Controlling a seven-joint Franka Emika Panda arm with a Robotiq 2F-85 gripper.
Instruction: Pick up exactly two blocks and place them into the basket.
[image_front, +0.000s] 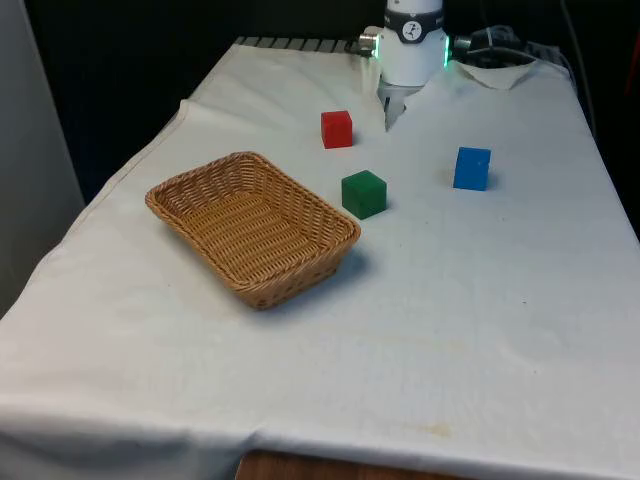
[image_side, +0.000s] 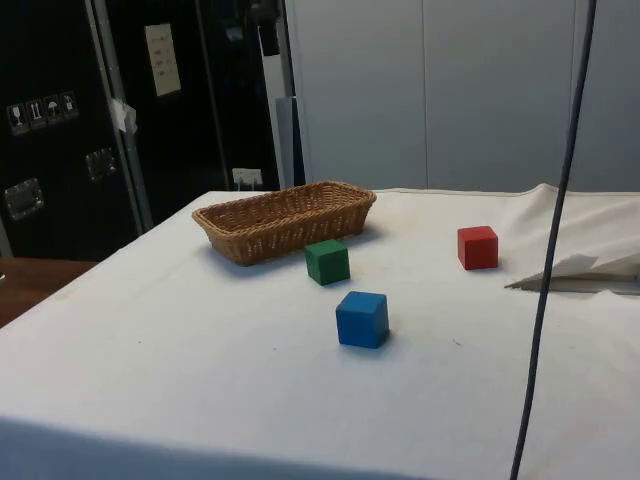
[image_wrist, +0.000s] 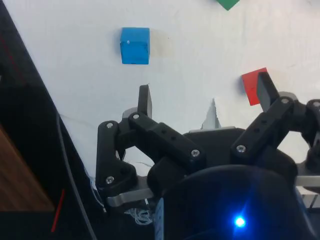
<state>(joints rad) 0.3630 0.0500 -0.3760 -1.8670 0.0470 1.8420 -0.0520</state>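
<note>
A woven basket (image_front: 250, 228) (image_side: 285, 217) stands empty towards the front view's left. A green block (image_front: 363, 193) (image_side: 327, 261) sits just off its far right corner. The red block (image_front: 337, 129) (image_side: 478, 247) (image_wrist: 251, 86) lies further back. A blue block (image_front: 472, 168) (image_side: 362, 319) (image_wrist: 135, 45) rests alone to the front view's right. My gripper (image_front: 391, 108) (image_wrist: 205, 92) hangs open high above the cloth, holding nothing. One of its fingertips (image_wrist: 265, 85) overlaps the red block in the wrist view.
A crumpled fold of white cloth (image_front: 500, 72) (image_side: 580, 265) lies at the far right corner near the robot's base. A dark cable (image_side: 555, 230) hangs down across the side view. The table's left edge (image_front: 120, 180) runs close to the basket.
</note>
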